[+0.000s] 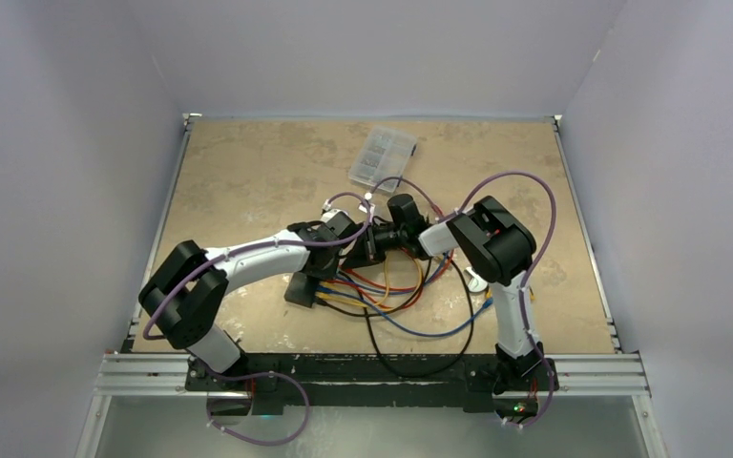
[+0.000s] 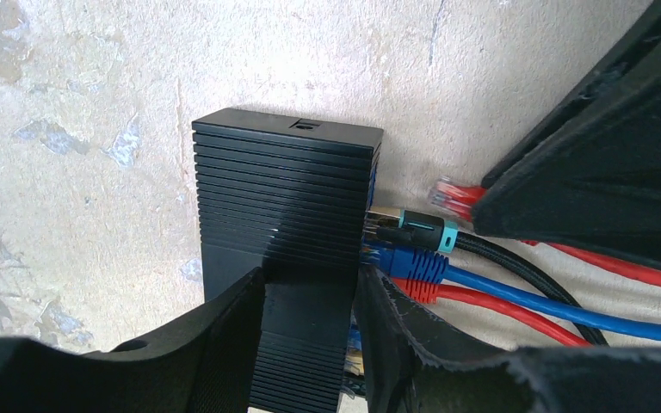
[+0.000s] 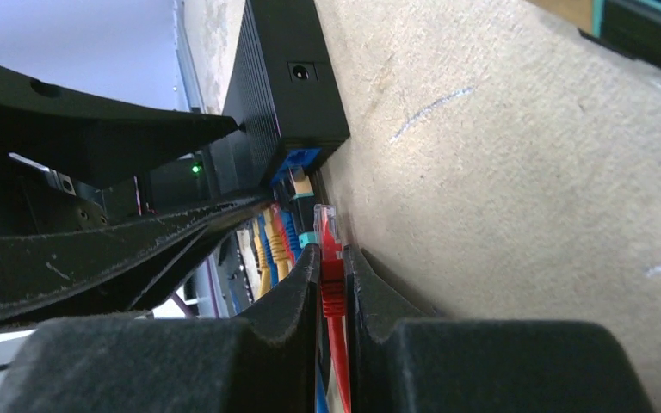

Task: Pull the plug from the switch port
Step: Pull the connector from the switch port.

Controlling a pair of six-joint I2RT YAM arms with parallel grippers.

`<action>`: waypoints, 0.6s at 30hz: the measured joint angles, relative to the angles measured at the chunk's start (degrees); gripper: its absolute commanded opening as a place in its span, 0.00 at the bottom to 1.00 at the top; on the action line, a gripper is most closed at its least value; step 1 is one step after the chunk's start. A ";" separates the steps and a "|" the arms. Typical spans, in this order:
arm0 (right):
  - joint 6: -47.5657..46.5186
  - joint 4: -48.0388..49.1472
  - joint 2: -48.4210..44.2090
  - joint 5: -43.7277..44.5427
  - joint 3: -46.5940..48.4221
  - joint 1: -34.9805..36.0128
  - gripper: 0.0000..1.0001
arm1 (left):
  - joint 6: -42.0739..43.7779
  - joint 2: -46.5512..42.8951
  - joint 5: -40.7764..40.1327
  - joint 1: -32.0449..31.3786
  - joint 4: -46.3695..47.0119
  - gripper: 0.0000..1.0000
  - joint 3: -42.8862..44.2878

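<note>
On the left, the left end effector is closed part-way and rests on top of the small, flat, black ribbed plastic switch. The fingers press down from above, steadying it on the pale, mottled counter. Further right, along the switch's socket side, a black cable's teal-collared plug, a blue plug and a second red plug sit in their ports. Beside them, the red plug with the clear tip lies apart from the sockets, with bare counter showing between its tip and the switch. Furthest right, the right end effector is almost shut, pinching that red plug by its boot.

The pull itself looks done, since the plug appears free of its port. What seems left is to draw it clear and let go.

Only the left wrist view shows the gap between plug and sockets. Only the right wrist view shows the pinch itself, along with yellow plugs and a small green light beside the switch. The top view alone takes in the clear plastic compartment case, well apart at the far side.
</note>
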 measured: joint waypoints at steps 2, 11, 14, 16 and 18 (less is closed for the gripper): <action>-1.22 -1.86 -0.74 0.09 -0.17 -0.20 0.00 | -0.02 0.02 -0.26 0.02 0.09 0.42 0.00; -4.72 -8.98 -2.21 1.18 1.40 -0.42 0.00 | 0.57 -0.55 0.39 0.52 0.50 0.55 -0.22; -5.77 -12.22 -2.23 3.15 3.67 -0.44 0.00 | 0.79 -1.33 1.81 1.01 0.90 0.60 -0.68; -6.45 -14.03 -2.36 5.09 5.09 -0.50 0.00 | 1.18 -2.16 3.08 1.31 1.05 0.62 -0.85; -7.26 -15.76 -2.89 7.34 6.19 -0.57 0.00 | 1.57 -3.34 5.01 1.62 1.66 0.65 -0.90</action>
